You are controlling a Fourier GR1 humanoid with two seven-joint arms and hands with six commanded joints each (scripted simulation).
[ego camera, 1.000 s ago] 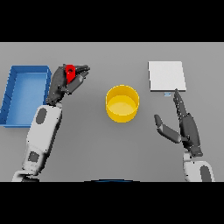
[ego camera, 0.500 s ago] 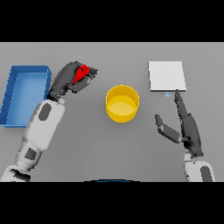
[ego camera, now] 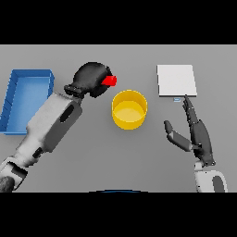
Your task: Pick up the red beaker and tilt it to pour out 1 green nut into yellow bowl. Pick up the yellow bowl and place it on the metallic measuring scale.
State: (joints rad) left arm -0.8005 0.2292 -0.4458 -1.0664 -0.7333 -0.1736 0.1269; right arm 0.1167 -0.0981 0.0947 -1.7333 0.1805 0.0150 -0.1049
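Red beaker [ego camera: 110,81] tipped beside upright yellow bowl [ego camera: 129,109].

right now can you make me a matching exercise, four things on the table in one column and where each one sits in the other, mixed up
Things:
1. red beaker
2. yellow bowl
3. metallic measuring scale
4. blue tray

Places:
a. far left side of the table
b. middle of the table, standing free
c. held in the left hand, up and left of the bowl
d. far right, just beyond the fingertips of the open right hand

Pairs: 1-c, 2-b, 3-d, 4-a
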